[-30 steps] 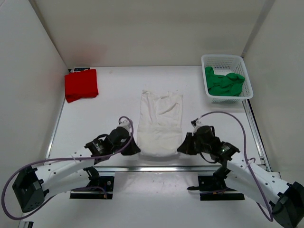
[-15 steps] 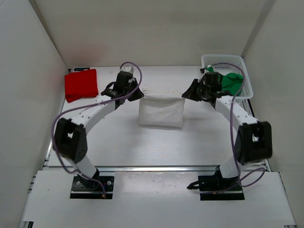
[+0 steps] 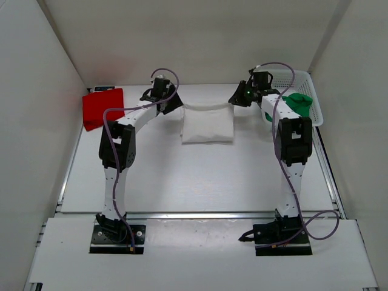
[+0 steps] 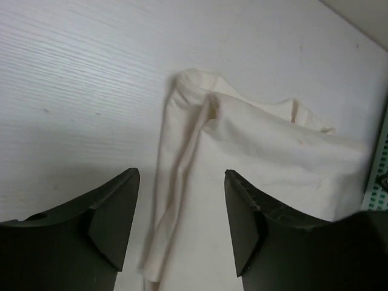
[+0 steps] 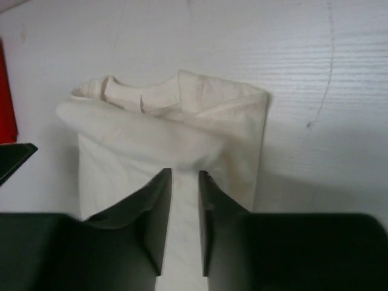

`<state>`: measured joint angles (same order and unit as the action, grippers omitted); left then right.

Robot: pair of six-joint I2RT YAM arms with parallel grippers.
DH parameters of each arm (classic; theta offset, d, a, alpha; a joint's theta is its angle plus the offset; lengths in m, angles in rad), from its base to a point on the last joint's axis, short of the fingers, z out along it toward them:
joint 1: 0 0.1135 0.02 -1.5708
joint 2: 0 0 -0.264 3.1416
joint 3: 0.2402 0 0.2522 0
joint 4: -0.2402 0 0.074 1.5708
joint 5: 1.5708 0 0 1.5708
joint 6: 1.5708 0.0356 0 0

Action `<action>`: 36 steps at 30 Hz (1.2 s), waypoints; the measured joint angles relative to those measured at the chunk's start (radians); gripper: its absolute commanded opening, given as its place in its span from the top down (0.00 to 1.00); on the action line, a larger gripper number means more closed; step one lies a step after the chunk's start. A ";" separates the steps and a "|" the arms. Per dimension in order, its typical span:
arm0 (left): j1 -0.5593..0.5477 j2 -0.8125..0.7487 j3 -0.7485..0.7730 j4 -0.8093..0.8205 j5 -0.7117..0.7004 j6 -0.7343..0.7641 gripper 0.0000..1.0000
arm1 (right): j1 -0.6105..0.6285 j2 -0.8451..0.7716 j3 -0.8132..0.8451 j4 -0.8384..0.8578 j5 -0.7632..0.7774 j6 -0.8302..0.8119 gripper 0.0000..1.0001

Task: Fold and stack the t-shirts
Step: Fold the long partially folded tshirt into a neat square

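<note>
The white shirt (image 3: 208,124) lies folded at the far middle of the table (image 3: 151,176). The wrist views show the claws: the left gripper (image 4: 182,182) is spread wide and the right gripper (image 5: 185,176) is barely apart, neither pinching. The top view adds the red shirt (image 3: 103,108) at far left and the green shirt (image 3: 297,102) in the basket (image 3: 306,76).

White table (image 3: 151,176): folded white t-shirt (image 3: 208,124) centre-far, red t-shirt (image 3: 103,108) far left, mesh basket (image 3: 301,75) far right.
</note>
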<state>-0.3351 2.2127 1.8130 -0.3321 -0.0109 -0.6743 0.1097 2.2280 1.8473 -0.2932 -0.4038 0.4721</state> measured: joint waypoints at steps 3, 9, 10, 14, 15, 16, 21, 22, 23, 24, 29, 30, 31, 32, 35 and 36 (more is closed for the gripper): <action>0.051 -0.019 -0.048 0.056 0.001 -0.034 0.37 | 0.006 0.018 0.036 -0.024 0.014 -0.007 0.55; 0.034 -0.134 -0.198 0.154 0.000 -0.022 0.42 | 0.065 -0.150 -0.207 0.037 0.084 -0.018 0.80; 0.003 -0.146 -0.215 0.170 0.000 -0.014 0.43 | 0.083 -0.180 -0.257 0.057 0.083 -0.017 0.88; -0.147 -0.168 -0.323 0.246 0.023 0.009 0.49 | 0.146 -0.233 -0.418 0.120 0.068 0.001 1.00; -0.174 -0.163 -0.352 0.255 0.033 0.012 0.51 | 0.153 -0.233 -0.446 0.128 0.068 0.003 1.00; -0.191 -0.158 -0.387 0.260 0.046 0.012 0.53 | 0.158 -0.232 -0.478 0.130 0.067 0.006 1.00; -0.164 -0.187 -0.607 0.389 0.120 -0.037 0.55 | 0.158 -0.243 -0.640 0.205 0.065 0.034 1.00; -0.158 -0.216 -0.663 0.425 0.123 -0.047 0.56 | 0.158 -0.264 -0.688 0.252 0.059 0.045 1.00; -0.155 -0.251 -0.726 0.463 0.125 -0.057 0.56 | 0.159 -0.294 -0.733 0.281 0.059 0.051 1.00; -0.159 -0.287 -0.777 0.482 0.124 -0.063 0.56 | 0.164 -0.332 -0.787 0.304 0.058 0.055 1.00; -0.243 -0.502 -1.066 0.548 0.125 -0.099 0.55 | 0.216 -0.533 -1.059 0.379 0.072 0.058 1.00; -0.263 -0.550 -1.120 0.551 0.127 -0.109 0.54 | 0.225 -0.568 -1.101 0.385 0.074 0.054 1.00; -0.283 -0.594 -1.166 0.551 0.135 -0.117 0.53 | 0.234 -0.602 -1.137 0.386 0.072 0.051 1.00; -0.298 -0.632 -1.205 0.550 0.140 -0.124 0.50 | 0.241 -0.633 -1.167 0.384 0.072 0.047 1.00; -0.309 -0.756 -1.290 0.510 0.144 -0.134 0.38 | 0.257 -0.717 -1.221 0.346 0.079 0.030 0.91; -0.301 -0.793 -1.300 0.488 0.137 -0.131 0.33 | 0.262 -0.743 -1.232 0.330 0.080 0.025 0.88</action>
<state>-0.6357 1.4200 0.5125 0.1558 0.1265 -0.8055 0.3721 1.4853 0.6155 0.0372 -0.3233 0.4973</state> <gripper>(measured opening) 0.592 0.069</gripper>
